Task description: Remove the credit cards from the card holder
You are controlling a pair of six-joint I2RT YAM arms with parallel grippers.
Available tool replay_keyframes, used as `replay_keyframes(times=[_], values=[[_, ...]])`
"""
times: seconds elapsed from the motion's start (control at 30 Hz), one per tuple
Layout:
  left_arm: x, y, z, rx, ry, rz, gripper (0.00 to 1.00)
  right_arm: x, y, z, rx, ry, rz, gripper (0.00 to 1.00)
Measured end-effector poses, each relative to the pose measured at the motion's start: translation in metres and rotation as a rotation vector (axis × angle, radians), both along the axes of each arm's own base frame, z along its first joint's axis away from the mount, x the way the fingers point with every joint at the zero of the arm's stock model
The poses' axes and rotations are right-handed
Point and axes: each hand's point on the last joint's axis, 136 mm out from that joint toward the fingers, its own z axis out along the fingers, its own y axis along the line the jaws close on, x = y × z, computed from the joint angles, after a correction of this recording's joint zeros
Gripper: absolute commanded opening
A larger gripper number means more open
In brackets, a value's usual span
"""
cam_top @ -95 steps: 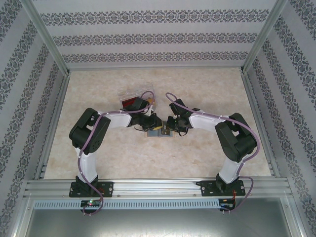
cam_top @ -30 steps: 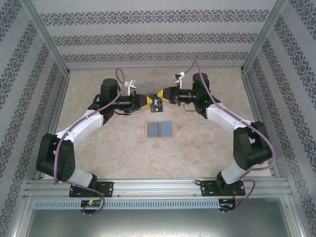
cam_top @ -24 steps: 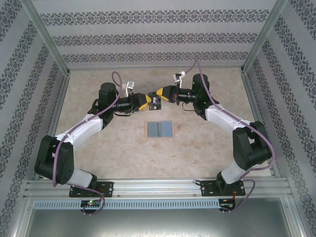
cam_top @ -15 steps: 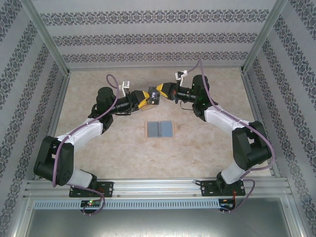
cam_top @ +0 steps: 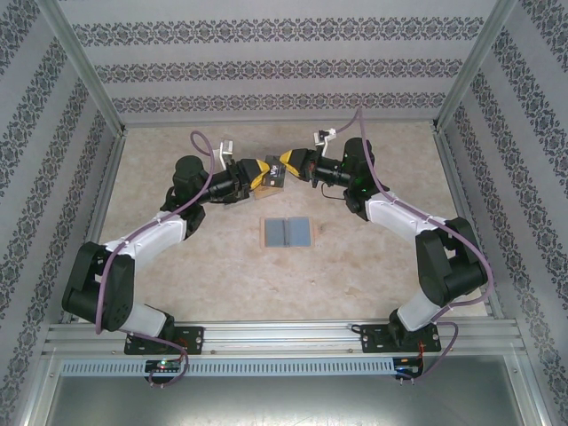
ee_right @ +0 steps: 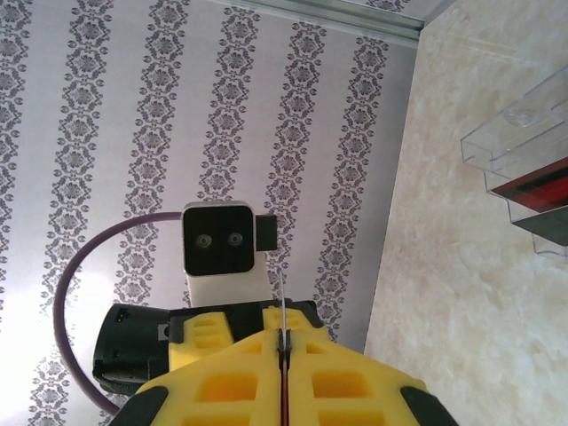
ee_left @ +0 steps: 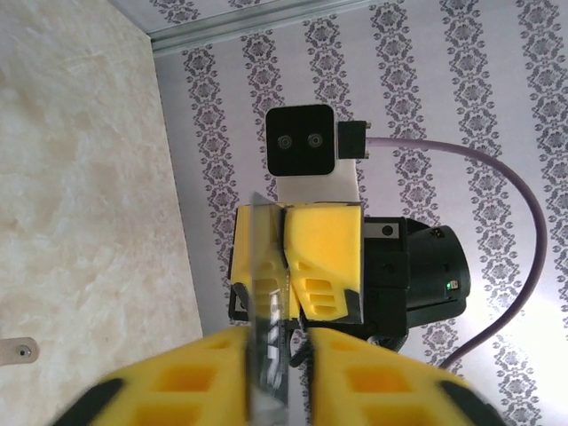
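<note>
Fingers of the left gripper [cam_top: 264, 176] sit either side of a small thin dark plastic credit card [cam_top: 276, 176], but I cannot tell if they squeeze. The right gripper [cam_top: 286, 169] pinches that card tight, up over the far middle of the pale stone-look table [cam_top: 355, 266]. The flat grey-blue soft card holder [cam_top: 286, 232] lies open at the table's middle. It looks like a pass: next, one hand must let go. Flowery striped walls [cam_top: 266, 62] stand around.
</note>
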Motion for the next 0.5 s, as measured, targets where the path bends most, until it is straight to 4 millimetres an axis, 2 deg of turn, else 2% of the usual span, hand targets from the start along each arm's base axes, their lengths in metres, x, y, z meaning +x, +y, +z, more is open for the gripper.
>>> replay_keyframes(times=[0.07, 0.2, 0.33, 0.5], values=[[0.002, -0.001, -0.001, -0.001, 0.005, 0.001, 0.01, 0.001, 0.000, 0.000, 0.001, -0.002, 0.000, 0.12], [0.003, -0.001, -0.001, 0.005, -0.006, 0.003, 0.00, 0.001, 0.000, -0.003, -0.008, -0.007, 0.001, 0.22], [0.005, -0.001, -0.003, 0.064, -0.032, 0.006, 0.00, 0.000, -0.001, -0.016, -0.060, 0.000, -0.001, 0.60], [0.003, 0.009, -0.004, 0.247, -0.111, 0.046, 0.00, -0.002, -0.016, -0.037, -0.153, -0.001, -0.039, 0.81]])
